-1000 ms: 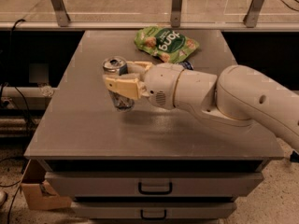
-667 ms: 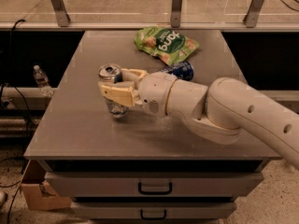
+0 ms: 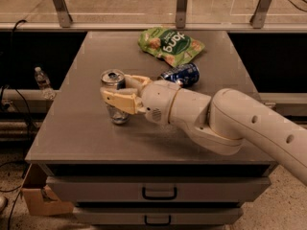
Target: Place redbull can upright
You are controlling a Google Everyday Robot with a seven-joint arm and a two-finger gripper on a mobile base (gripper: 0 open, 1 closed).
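The gripper (image 3: 116,88) is clamped around the redbull can (image 3: 115,110), one pale finger (image 3: 120,100) across its near side and the other behind it. The can stands upright toward the worktop's (image 3: 76,133) left edge, about midway between front and back, silver top up. Over the last second the arm has carried it slightly leftward and then settled. Its base looks to be on the surface, so release seems the step left. A dark-blue can (image 3: 182,74) lies behind the wrist, with a green snack bag (image 3: 169,44) toward the back edge.

The table (image 3: 67,133) is carrying three items: redbull can (image 3: 113,78) standing, gripped in the claw (image 3: 116,88); blue can (image 3: 182,74) lying just beyond the claw; green bag (image 3: 170,44) lying farther beyond.
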